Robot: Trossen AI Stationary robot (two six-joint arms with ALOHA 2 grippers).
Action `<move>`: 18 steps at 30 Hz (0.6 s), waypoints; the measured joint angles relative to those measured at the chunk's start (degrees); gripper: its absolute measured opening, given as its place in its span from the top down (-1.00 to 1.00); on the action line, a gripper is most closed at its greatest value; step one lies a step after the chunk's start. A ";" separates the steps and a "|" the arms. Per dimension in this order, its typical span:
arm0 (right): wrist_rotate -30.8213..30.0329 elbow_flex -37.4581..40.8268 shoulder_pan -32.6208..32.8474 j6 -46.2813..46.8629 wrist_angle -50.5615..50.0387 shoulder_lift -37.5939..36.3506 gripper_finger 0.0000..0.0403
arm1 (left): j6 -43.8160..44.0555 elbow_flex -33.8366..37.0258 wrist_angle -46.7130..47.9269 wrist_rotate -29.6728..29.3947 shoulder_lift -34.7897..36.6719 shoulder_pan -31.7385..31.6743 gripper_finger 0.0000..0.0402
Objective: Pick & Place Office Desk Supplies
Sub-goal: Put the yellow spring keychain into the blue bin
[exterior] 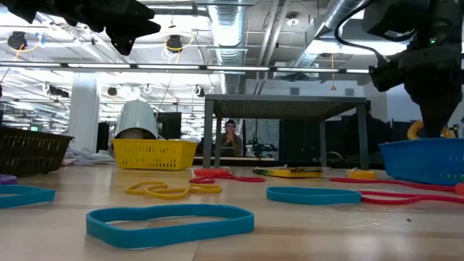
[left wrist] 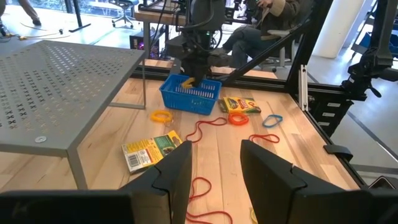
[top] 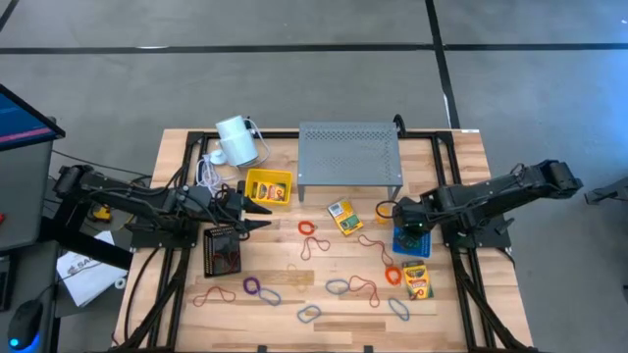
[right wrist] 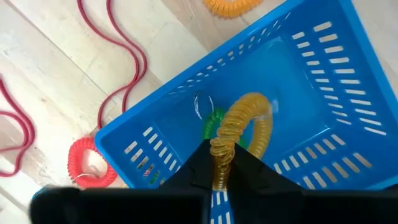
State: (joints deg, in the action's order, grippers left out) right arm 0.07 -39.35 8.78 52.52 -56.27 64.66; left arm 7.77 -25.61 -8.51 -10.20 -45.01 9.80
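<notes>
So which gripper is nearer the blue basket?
Right. The right gripper hangs over the blue basket; the left gripper hovers far across the table.

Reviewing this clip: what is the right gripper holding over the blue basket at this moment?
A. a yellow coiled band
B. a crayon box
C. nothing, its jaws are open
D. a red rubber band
A. In the right wrist view the right gripper has its jaws closed on a yellow coiled band, which hangs inside the blue basket; the crayon boxes lie on the table elsewhere.
</notes>
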 joint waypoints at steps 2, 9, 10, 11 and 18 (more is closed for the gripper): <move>0.12 0.00 0.21 0.67 -0.02 0.00 0.79 | 0.00 0.00 -0.01 0.00 0.00 0.00 0.35; 1.17 0.00 0.12 1.10 -0.49 0.22 0.36 | 0.00 0.00 -0.02 0.00 0.00 0.00 0.35; 1.38 0.00 0.03 1.09 -0.65 0.31 0.28 | 0.00 0.00 0.00 0.00 0.00 -0.01 0.35; 1.43 0.00 0.04 1.09 -0.81 0.30 0.20 | 0.00 0.00 0.00 0.00 0.00 -0.02 0.35; -0.32 0.00 0.04 2.95 -1.66 0.28 -0.16 | 0.02 0.00 0.00 0.00 0.00 -0.02 0.35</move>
State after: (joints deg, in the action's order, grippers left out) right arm -0.25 -39.35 8.82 55.46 -57.93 64.95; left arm 7.79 -25.61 -8.52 -10.20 -45.01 9.78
